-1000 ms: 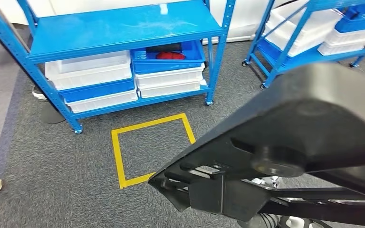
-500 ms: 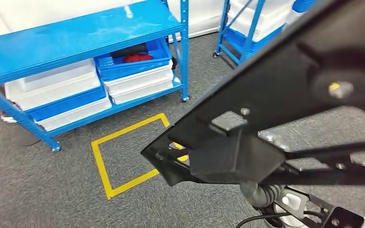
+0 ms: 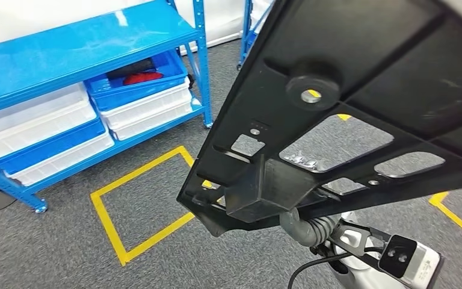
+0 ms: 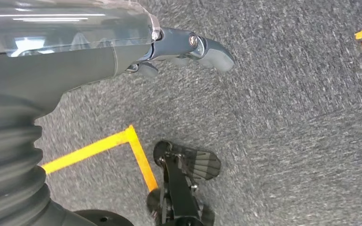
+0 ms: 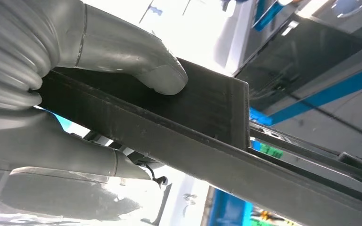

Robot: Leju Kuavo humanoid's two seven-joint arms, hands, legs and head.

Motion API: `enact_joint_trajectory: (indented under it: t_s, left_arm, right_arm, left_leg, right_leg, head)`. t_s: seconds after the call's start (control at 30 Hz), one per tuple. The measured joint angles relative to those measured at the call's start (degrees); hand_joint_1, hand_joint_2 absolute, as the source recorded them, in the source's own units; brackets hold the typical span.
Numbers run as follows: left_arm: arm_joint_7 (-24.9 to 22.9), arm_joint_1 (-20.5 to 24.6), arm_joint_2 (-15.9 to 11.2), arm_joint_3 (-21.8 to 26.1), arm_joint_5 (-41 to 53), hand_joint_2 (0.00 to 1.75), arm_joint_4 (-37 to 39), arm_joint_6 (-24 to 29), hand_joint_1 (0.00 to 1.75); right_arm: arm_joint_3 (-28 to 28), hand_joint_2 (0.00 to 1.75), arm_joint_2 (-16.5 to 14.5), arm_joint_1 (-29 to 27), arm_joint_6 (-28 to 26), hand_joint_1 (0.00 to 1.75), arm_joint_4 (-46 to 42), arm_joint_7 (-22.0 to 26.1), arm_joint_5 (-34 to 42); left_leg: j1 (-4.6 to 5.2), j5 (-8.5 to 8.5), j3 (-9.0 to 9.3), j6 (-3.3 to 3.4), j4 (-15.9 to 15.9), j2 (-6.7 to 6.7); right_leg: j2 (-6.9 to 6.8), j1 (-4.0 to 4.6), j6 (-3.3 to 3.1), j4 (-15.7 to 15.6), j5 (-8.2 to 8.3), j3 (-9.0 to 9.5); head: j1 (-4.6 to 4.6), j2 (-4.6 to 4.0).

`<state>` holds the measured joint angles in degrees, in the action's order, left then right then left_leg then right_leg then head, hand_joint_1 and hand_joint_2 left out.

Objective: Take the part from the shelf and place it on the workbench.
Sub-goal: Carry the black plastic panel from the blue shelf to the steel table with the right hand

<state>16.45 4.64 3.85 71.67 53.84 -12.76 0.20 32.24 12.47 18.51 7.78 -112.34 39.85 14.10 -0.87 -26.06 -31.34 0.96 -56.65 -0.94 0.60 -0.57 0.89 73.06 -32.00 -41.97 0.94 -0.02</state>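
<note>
My right hand (image 5: pixel 89 89) grips the part (image 3: pixel 361 102), a big flat black plate with holes in it. The thumb presses on one face and the fingers sit under it, right at the edge. The plate is up in the air, tilted, close in front of my head camera. My left hand (image 4: pixel 179 49) hangs by my side over the grey carpet (image 4: pixel 287 117), holding nothing, its fingers a bit curled.

Farther off I see the blue shelf (image 3: pixel 78 54) with white and blue bins, and yellow tape on the floor (image 3: pixel 138 205). I can't see the workbench.

I think the plate could slip, since I hold just one edge. It also blocks my view, so I could bump something.
</note>
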Motion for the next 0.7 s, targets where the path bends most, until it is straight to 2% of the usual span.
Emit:
enact_joint_trajectory:
  t_s: [0.03, 0.07, 0.1, 0.17, 0.2, 0.23, 0.3, 0.33, 0.4, 0.47, 0.5, 0.53, 0.57, 0.6, 0.67, 0.7]
  left_arm:
    - [0.2, -0.1, 0.0, 0.0, -0.1, 1.75, 0.0, 0.1, 0.00]
    - [0.3, -0.1, 0.0, 0.0, -0.1, 1.75, 0.0, 0.2, 0.00]
    - [0.5, -0.1, 0.0, 0.0, -0.2, 1.75, 0.0, 0.4, 0.00]
    - [0.7, -0.2, 0.0, 0.0, -0.3, 1.75, 0.0, 0.6, 0.00]
    - [0.7, -0.2, -0.1, 0.0, -0.3, 1.75, 0.0, 0.6, 0.00]
    - [0.8, -0.3, -0.2, 0.0, -0.3, 1.75, 0.0, 0.6, 0.00]
    - [0.8, -0.3, -0.3, 0.0, -0.2, 1.75, 0.0, 0.7, 0.00]
    - [0.8, -0.2, -0.4, 0.0, -0.1, 1.75, 0.0, 0.8, 0.00]
    - [0.8, -0.3, -0.6, 0.0, 0.1, 1.75, 0.0, 1.2, 0.00]
    - [0.7, -0.6, -1.0, 0.0, 0.2, 1.75, 0.0, 1.6, 0.00]
    - [0.7, -0.8, -1.3, 0.0, 0.2, 1.75, 0.0, 1.7, 0.00]
    - [0.7, -0.9, -1.5, 0.0, 0.2, 1.75, 0.0, 1.8, 0.00]
    - [0.7, -1.0, -1.8, 0.0, 0.2, 1.75, 0.0, 1.8, 0.00]
    - [0.7, -1.1, -1.9, 0.0, 0.2, 1.75, 0.0, 1.7, 0.00]
    - [0.7, -1.1, -2.2, 0.1, 0.2, 1.75, 0.0, 1.7, 0.00]
    - [0.7, -1.2, -2.2, 0.1, 0.3, 1.75, 0.0, 1.7, 0.00]
  right_arm:
    - [0.0, 1.75, 0.0, -0.5, 0.8, 1.75, 0.1, 0.0, -0.3]
    - [-0.2, 1.75, -0.2, -1.3, 2.3, 1.75, 0.1, 0.0, -0.9]
    - [-0.5, 1.75, -0.6, -2.1, 4.1, 1.75, 0.0, 0.0, -1.6]
    - [-1.4, 1.75, -1.7, -3.5, 7.1, 1.75, -0.4, 0.0, -2.5]
    - [-1.8, 1.75, -2.2, -3.8, 7.7, 1.75, -0.7, 0.1, -2.7]
    - [-2.1, 1.75, -2.6, -4.1, 7.9, 1.75, -0.9, 0.1, -2.7]
    - [-2.9, 1.75, -3.3, -4.7, 8.3, 1.75, -1.2, 0.2, -2.9]
    - [-3.2, 1.75, -3.6, -5.0, 8.7, 1.75, -1.4, 0.2, -3.1]
    - [-4.1, 1.75, -4.6, -5.7, 10.1, 1.75, -2.1, 0.2, -4.0]
    - [-4.9, 1.75, -5.8, -6.7, 11.0, 1.75, -3.0, 0.2, -5.2]
    - [-5.2, 1.75, -6.3, -7.5, 11.2, 1.75, -3.4, 0.2, -5.8]
    - [-5.4, 1.75, -6.5, -8.4, 11.5, 1.75, -3.9, 0.2, -6.3]
    - [-5.7, 1.75, -6.7, -9.6, 12.0, 1.75, -4.6, 0.1, -6.5]
    - [-6.1, 1.75, -6.9, -10.8, 12.8, 1.75, -5.4, 0.1, -6.7]
    - [-7.1, 1.75, -7.2, -13.0, 14.3, 1.75, -7.1, 0.2, -6.6]
    - [-7.6, 1.75, -7.4, -14.0, 15.2, 1.75, -7.9, 0.2, -6.6]
  left_leg:
    - [0.01, -0.05, 0.00, -0.04, 0.0, -0.64]
    - [0.01, -0.11, 0.05, -0.12, 0.0, -1.22]
    - [0.01, -0.22, 0.15, -0.26, 0.0, -1.76]
    - [0.21, -0.56, 0.39, -0.74, -0.2, -2.74]
    - [0.37, -0.72, 0.48, -1.05, -0.3, -3.20]
    - [0.55, -0.87, 0.57, -1.38, -0.3, -3.70]
    - [0.67, -1.10, 0.78, -2.02, -0.3, -4.77]
    - [0.58, -1.53, 0.79, -2.36, -0.6, -4.59]
    - [0.30, -4.02, -0.44, -2.85, -4.0, -2.60]
    - [0.12, -7.92, -3.60, -3.06, -11.4, -0.27]
    - [0.10, -9.28, -5.27, -3.12, -15.0, 0.17]
    - [0.12, -9.70, -6.33, -3.13, -17.2, 0.41]
    - [0.12, -8.95, -6.40, -3.05, -17.1, 0.55]
    - [0.13, -7.17, -5.33, -2.89, -14.7, 0.79]
    - [0.09, -3.24, -1.54, -2.38, -6.3, 2.75]
    - [0.08, -2.21, -0.14, -2.18, -3.2, 3.72]
  right_leg:
    - [-0.20, -0.14, 0.13, 1.1, 0.09, -0.56]
    - [-0.45, -0.24, 0.17, 0.0, 1.22, 0.06]
    - [-0.93, -0.30, 0.13, -3.1, 3.02, 1.73]
    - [-3.41, 0.02, -0.34, -11.0, 5.82, 5.83]
    - [-4.26, 0.26, -0.70, -13.4, 6.38, 7.02]
    - [-4.71, 0.52, -1.08, -14.5, 6.41, 7.49]
    - [-3.45, 0.64, -1.79, -14.6, 6.50, 7.34]
    - [-2.84, 0.54, -2.14, -14.7, 6.63, 7.33]
    - [-1.68, 0.27, -2.91, -15.0, 6.95, 7.36]
    - [-0.47, 0.33, -3.35, -15.1, 7.06, 7.29]
    - [0.24, 0.41, -3.42, -15.0, 7.07, 7.26]
    - [0.97, 0.49, -3.44, -15.0, 7.08, 7.25]
    - [1.69, 0.54, -3.45, -14.9, 7.09, 7.25]
    - [2.37, 0.56, -3.43, -14.8, 7.08, 7.25]
    - [3.71, 0.64, -3.23, -14.5, 7.04, 7.19]
    - [4.34, 0.65, -2.99, -14.3, 7.07, 7.07]
  head:
    - [0.00, 0.00]
    - [0.00, 0.00]
    - [0.00, 0.00]
    - [0.01, 0.00]
    - [0.01, 0.00]
    - [0.01, 0.00]
    - [0.00, 0.00]
    - [0.00, 0.00]
    - [0.01, 0.00]
    - [0.02, 0.00]
    - [0.02, 0.00]
    - [0.02, 0.00]
    - [0.02, 0.00]
    - [0.02, 0.00]
    - [0.02, 0.00]
    - [0.02, 0.00]
